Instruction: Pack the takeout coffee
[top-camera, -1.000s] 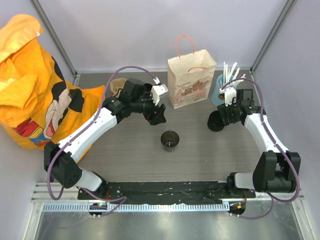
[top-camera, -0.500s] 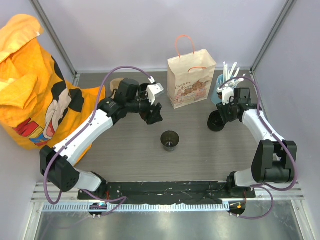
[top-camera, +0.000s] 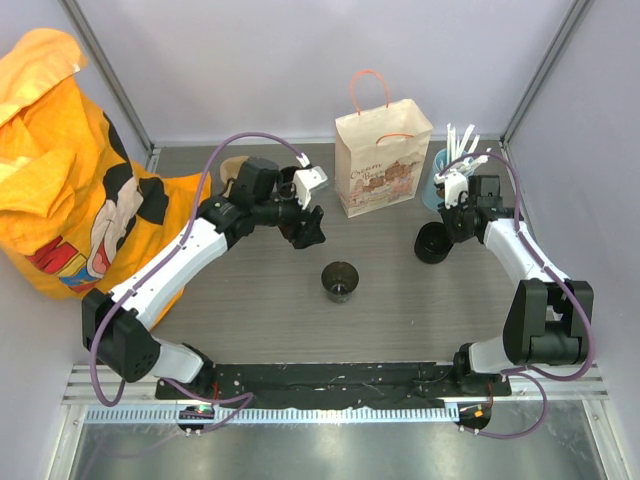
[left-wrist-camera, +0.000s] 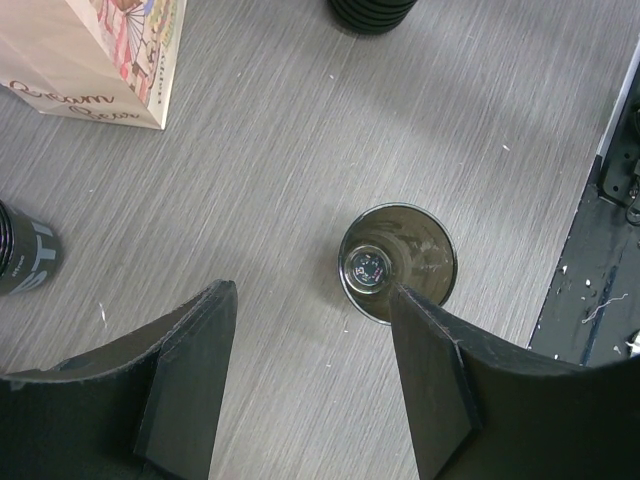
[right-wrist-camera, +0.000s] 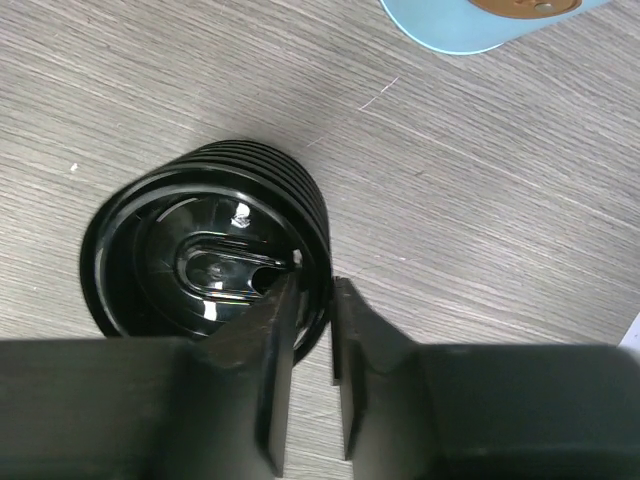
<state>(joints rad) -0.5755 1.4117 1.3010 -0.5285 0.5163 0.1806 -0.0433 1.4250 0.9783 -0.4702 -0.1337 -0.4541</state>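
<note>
The takeout coffee cup (top-camera: 340, 282), small, black and tapered, stands open with no lid on it at the middle of the table. The left wrist view looks down into it (left-wrist-camera: 398, 262). A stack of black round lids (top-camera: 432, 244) stands to its right. My right gripper (top-camera: 447, 230) is pinched on the rim of the top lid (right-wrist-camera: 205, 255), one finger inside the rim and one outside (right-wrist-camera: 315, 290). My left gripper (top-camera: 306, 226) hovers open and empty, up and left of the cup (left-wrist-camera: 310, 300).
The paper bag (top-camera: 383, 165) stands upright at the back, also in the left wrist view (left-wrist-camera: 100, 55). A light-blue cup of white straws (top-camera: 447, 172) stands behind the lids. A brown pulp carrier (top-camera: 235, 172) and an orange cloth (top-camera: 70, 170) lie at the left. A black cylinder (left-wrist-camera: 22, 245) lies near the bag.
My left gripper has drawn back a little toward the upper left. My right wrist has shifted slightly at the lid stack. The cup and the bag have not moved.
</note>
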